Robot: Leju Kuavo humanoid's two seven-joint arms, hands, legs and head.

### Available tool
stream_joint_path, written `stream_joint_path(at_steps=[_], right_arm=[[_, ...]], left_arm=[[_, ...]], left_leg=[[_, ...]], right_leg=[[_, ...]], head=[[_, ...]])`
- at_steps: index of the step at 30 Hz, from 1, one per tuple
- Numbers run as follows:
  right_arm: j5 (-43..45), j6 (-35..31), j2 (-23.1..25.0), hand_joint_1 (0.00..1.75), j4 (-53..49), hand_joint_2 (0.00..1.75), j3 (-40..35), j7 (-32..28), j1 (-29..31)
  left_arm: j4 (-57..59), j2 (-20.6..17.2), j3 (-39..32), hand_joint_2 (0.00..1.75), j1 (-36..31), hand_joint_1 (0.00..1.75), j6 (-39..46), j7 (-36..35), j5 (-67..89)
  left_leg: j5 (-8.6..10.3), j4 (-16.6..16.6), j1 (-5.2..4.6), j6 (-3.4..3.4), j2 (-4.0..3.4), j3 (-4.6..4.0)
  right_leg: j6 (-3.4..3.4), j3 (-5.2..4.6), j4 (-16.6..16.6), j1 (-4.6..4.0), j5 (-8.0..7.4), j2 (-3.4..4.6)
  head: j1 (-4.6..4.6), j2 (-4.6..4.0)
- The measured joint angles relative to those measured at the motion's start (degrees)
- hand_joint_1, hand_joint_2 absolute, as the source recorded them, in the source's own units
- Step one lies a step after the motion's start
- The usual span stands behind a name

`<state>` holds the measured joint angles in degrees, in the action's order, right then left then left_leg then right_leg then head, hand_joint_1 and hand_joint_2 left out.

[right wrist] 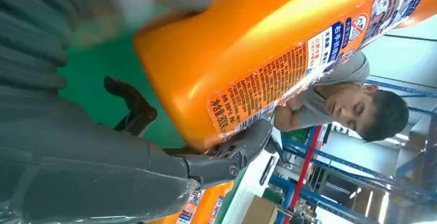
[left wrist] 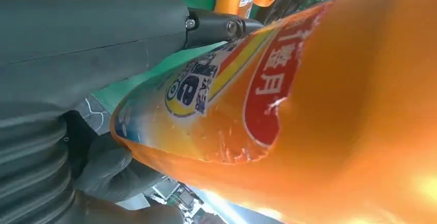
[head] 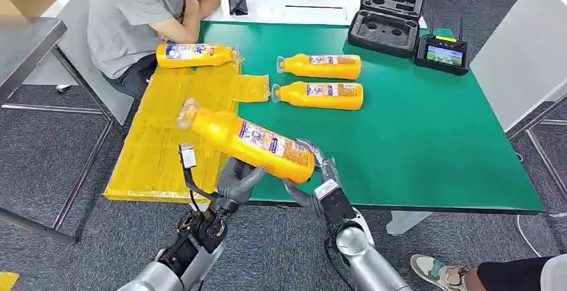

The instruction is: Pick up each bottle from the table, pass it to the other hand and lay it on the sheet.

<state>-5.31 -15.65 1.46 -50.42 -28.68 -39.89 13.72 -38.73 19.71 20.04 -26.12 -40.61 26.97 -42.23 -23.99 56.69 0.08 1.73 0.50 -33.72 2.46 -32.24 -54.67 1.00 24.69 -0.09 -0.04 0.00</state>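
Hovering over the near table edge, the orange plastic bottle with a printed label (head: pixel 249 142) is held by one hand: the right hand (head: pixel 314 170) wraps fingers around its base, the left hand (head: pixel 239 180) is open at its middle. Rigid, glossy, probably slippery and weighty; the broad body grips best. The yellow plastic sheet (head: pixel 157 145) lies left.

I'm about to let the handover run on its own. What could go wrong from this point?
1. The held bottle is tilted and gripped at its base end, by the right hand alone; a badly timed release could drop it at the table edge.
2. A bottle on the sheet lies beside a seated person, so a wide swing toward the yellow sheet may come close to them.
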Motion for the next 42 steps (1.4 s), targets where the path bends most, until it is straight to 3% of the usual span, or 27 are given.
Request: stream_joint_path(at_steps=[19, 20, 21, 22, 23, 24, 42], right_arm=[[0.52, 0.11, 0.04, 1.75, 0.63, 1.75, -0.26, 0.00, 0.05], [0.83, 0.28, 0.02, 1.75, 0.63, 1.75, -0.26, 0.00, 0.04], [0.96, 0.28, 0.00, 1.75, 0.63, 1.75, -0.24, -0.02, 0.04], [1.03, 0.39, 0.00, 1.75, 0.63, 1.75, -0.24, 0.00, 0.04], [1.05, 0.46, -0.02, 1.75, 0.63, 1.75, -0.24, -0.02, 0.04], [1.03, 0.55, -0.04, 1.75, 0.63, 1.75, -0.26, 0.00, 0.04], [1.33, 2.12, -0.02, 1.75, -1.55, 1.75, -0.28, -0.04, 0.04]], left_arm=[[0.26, -0.02, 0.02, 1.75, -0.27, 0.00, 1.88, 1.88, 0.74], [0.26, -0.07, 0.02, 1.75, -0.27, 0.16, 1.84, 1.99, 0.72], [0.26, -0.09, 0.02, 1.75, -0.27, 0.70, 1.73, 2.01, 0.68], [0.26, -0.11, 0.02, 1.75, -0.26, 1.41, 1.66, 2.01, 0.66], [0.26, -0.11, 0.02, 1.75, -0.26, 1.48, 1.62, 2.01, 0.66], [0.26, -0.11, 0.02, 1.75, -0.26, 1.71, 1.53, 2.03, 0.66], [0.26, -0.33, -0.04, 1.75, -0.24, 1.75, -0.90, 3.39, -0.37]], left_leg=[[0.00, 0.00, 0.00, 0.00, 0.00, 0.00], [0.00, 0.00, 0.00, 0.00, 0.00, 0.00], [0.00, 0.00, 0.00, 0.00, 0.00, 0.00], [0.00, 0.00, 0.00, 0.00, 0.00, 0.00], [0.00, 0.00, 0.00, 0.00, 0.00, 0.00], [0.00, 0.00, 0.00, 0.00, 0.00, 0.00], [0.00, 0.00, 0.00, 0.00, 0.01, -0.01]], right_leg=[[0.00, 0.00, 0.00, 0.00, 0.00, 0.00], [0.00, 0.00, 0.00, 0.00, 0.00, 0.00], [0.00, 0.00, 0.00, 0.00, 0.00, 0.00], [0.00, 0.00, 0.00, 0.00, 0.00, 0.00], [0.00, 0.00, 0.00, 0.00, 0.00, 0.00], [0.00, 0.00, 0.00, 0.00, 0.00, 0.00], [0.00, 0.00, 0.00, 0.00, 0.00, 0.00]], head=[[0.00, 0.00], [0.00, 0.00], [0.00, 0.00], [0.00, 0.00], [0.00, -0.02], [0.00, 0.00], [0.00, 0.00]])
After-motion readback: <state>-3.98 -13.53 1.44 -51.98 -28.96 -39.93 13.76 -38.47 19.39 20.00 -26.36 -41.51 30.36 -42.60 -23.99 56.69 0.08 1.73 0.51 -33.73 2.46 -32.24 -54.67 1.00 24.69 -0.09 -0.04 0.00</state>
